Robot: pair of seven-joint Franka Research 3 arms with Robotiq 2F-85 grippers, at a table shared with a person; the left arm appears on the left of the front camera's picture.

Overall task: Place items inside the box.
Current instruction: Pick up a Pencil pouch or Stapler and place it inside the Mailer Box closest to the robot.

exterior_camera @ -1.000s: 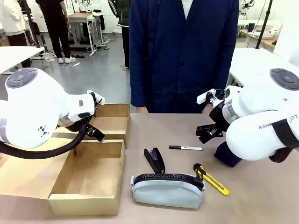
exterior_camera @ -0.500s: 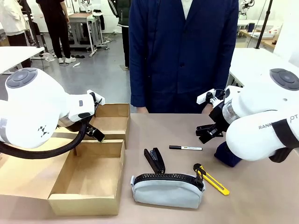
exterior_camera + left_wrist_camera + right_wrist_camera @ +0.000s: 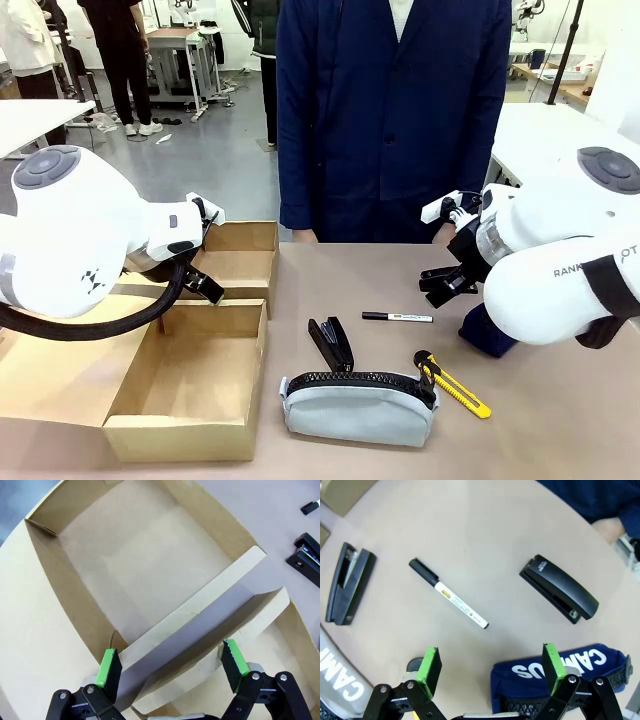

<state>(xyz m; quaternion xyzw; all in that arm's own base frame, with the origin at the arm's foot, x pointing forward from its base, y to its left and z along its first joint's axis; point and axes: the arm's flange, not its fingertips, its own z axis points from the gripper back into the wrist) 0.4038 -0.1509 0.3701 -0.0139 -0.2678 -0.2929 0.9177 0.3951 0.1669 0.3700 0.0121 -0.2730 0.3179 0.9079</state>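
Hovering with the left gripper [image 3: 172, 665] over an inner flap [image 3: 190, 625] of the open brown cardboard box [image 3: 180, 438], jaws spread wide, holding nothing. Hanging with the right gripper [image 3: 490, 667], also spread and empty, near the thin black-capped white marker [image 3: 449, 594], the navy blue fabric pouch [image 3: 560, 672] and a black stapler [image 3: 559, 596]. All lying on the table [image 3: 560, 440] outside the box, also the grey zip pencil case [image 3: 355, 410] and yellow-black utility knife [image 3: 452, 385]. Risky, probably, to close on the marker off-centre: could roll away or slip out.

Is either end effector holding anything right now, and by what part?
Nothing is held. The left end effector is open over the box; the right end effector is open, facing the marker.
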